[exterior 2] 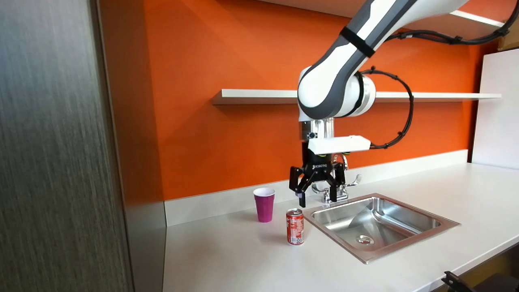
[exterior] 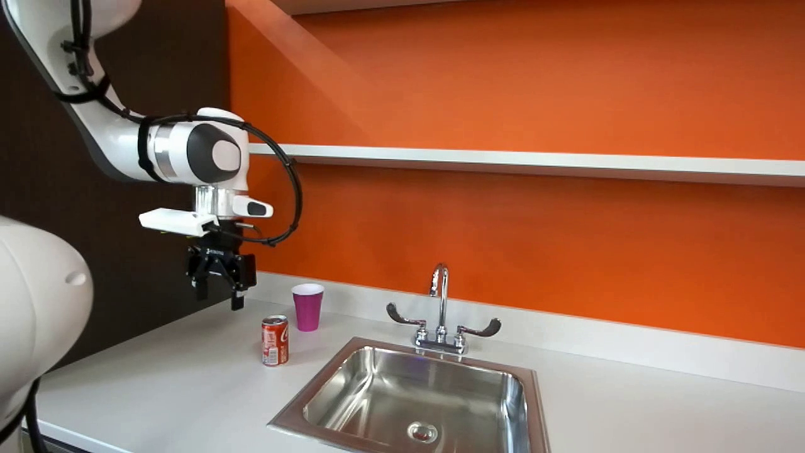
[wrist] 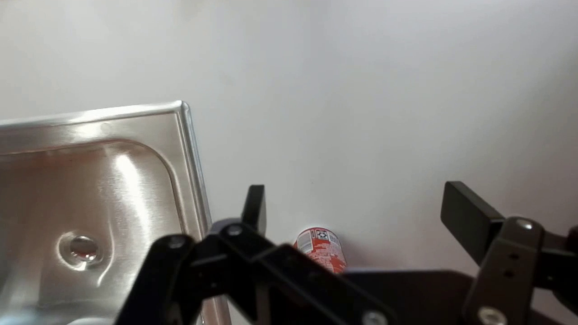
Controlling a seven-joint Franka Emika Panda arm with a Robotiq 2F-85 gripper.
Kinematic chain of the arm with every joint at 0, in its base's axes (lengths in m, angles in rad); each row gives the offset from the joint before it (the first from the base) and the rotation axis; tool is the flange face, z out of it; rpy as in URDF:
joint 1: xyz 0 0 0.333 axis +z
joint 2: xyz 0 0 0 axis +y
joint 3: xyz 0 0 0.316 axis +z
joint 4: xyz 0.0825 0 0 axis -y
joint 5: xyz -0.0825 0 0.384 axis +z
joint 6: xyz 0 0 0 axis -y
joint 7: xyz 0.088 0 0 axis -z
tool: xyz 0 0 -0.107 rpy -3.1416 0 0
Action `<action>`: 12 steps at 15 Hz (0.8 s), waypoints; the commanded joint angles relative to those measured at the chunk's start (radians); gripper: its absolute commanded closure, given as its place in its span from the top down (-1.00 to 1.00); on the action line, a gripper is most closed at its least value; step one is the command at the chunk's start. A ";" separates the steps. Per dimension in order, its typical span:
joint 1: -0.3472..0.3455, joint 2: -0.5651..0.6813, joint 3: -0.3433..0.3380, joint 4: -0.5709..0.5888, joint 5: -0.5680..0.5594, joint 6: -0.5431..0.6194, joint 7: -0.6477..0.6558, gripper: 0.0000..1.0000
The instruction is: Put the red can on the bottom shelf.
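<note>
In an exterior view the gripper (exterior 2: 318, 198) bears the brand name ROBOTIQ in pale capitals on its black body. On the can (exterior: 275, 340), a large white curved letter like a C shows in an exterior view, the lettering around it unreadable. The wrist view shows the can's barcode (wrist: 305, 242) and, just beside it, a small square mark (wrist: 322, 235) like a recycling sign.
</note>
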 commanded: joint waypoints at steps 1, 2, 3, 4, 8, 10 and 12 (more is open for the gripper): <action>-0.013 0.104 0.006 0.033 -0.029 0.071 0.044 1.00; -0.014 0.131 0.004 0.038 -0.036 0.089 0.051 1.00; -0.013 0.158 0.001 0.044 -0.042 0.107 0.055 1.00; -0.013 0.182 -0.002 0.052 -0.050 0.119 0.062 1.00; -0.007 0.277 -0.021 0.097 -0.107 0.157 0.085 1.00; 0.000 0.319 -0.033 0.126 -0.136 0.164 0.094 1.00; 0.006 0.359 -0.047 0.151 -0.157 0.176 0.101 1.00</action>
